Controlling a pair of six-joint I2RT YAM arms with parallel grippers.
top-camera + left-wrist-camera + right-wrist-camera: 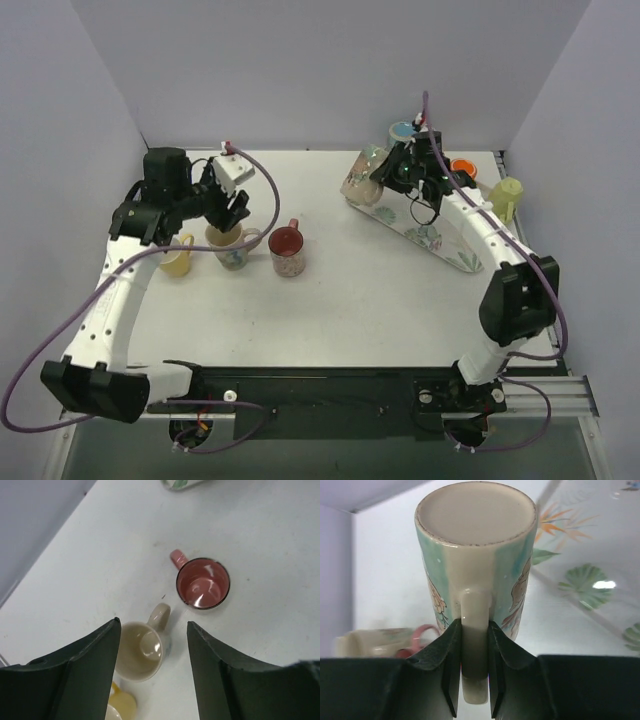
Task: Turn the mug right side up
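Green floral mug (475,545), tilted, unglazed base showing, handle in right claw (474,630)

No text, label, brand, number or sign can be read in any of the views. Only painted decoration is seen: flowers and figures on the mug (436,600) and leaves and blossoms on the tray (580,580), with no lettering made out on either.
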